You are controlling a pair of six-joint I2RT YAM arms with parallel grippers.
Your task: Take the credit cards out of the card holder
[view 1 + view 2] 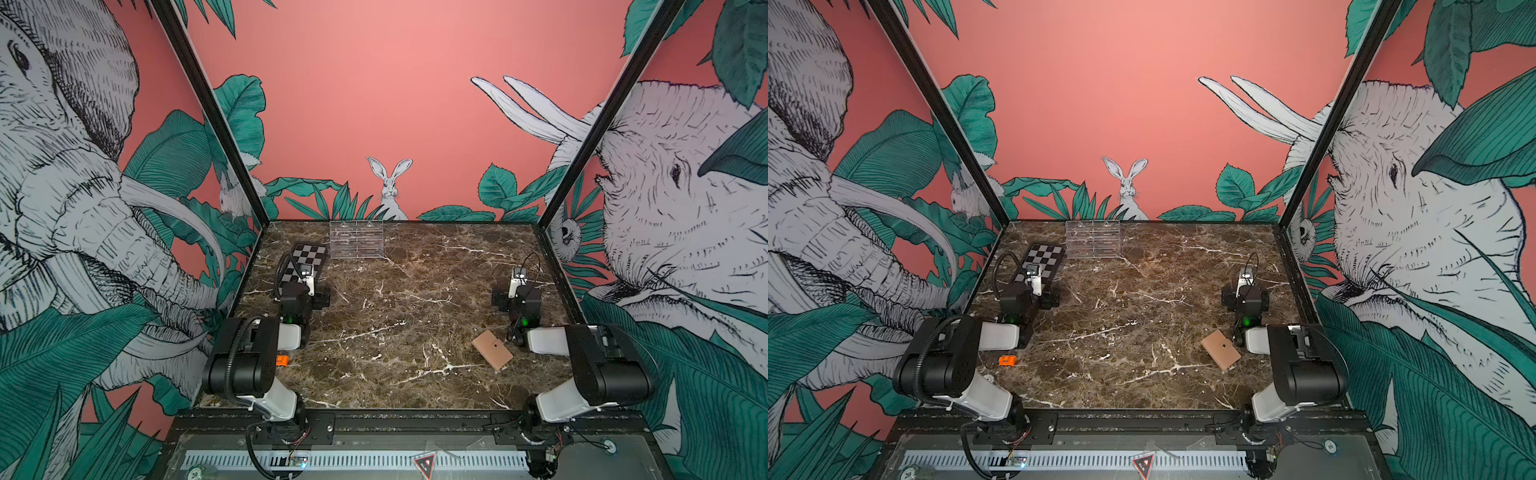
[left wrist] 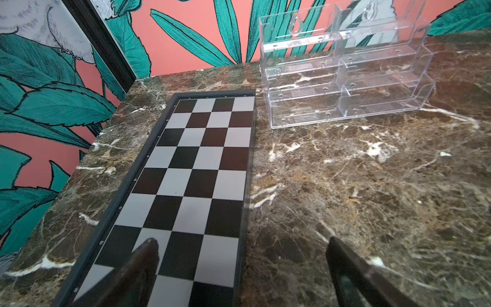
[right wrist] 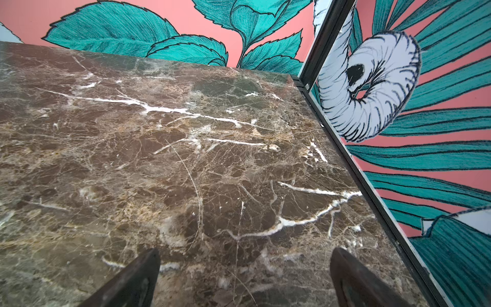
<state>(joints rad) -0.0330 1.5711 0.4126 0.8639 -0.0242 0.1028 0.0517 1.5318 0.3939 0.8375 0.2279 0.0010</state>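
Shut card holder (image 1: 492,349) near the bench's (image 1: 395,291) front right corner, apart from the wide-spread, empty right gripper (image 3: 244,255), closer to the front edge. Left gripper (image 2: 240,242) spread wide too.

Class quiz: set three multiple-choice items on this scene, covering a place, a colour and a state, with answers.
1. The card holder lies: A. beside the right arm; B. far left; C. against the back wall.
2. Its colour: A. black; B. tan; C. blue.
3. The left gripper and right gripper are: A. both shut; B. both open, empty; C. holding cards.
Answers: 1 A, both top views show it there; 2 B, tan leather look; 3 B, wrist views show jaws wide, nothing between.
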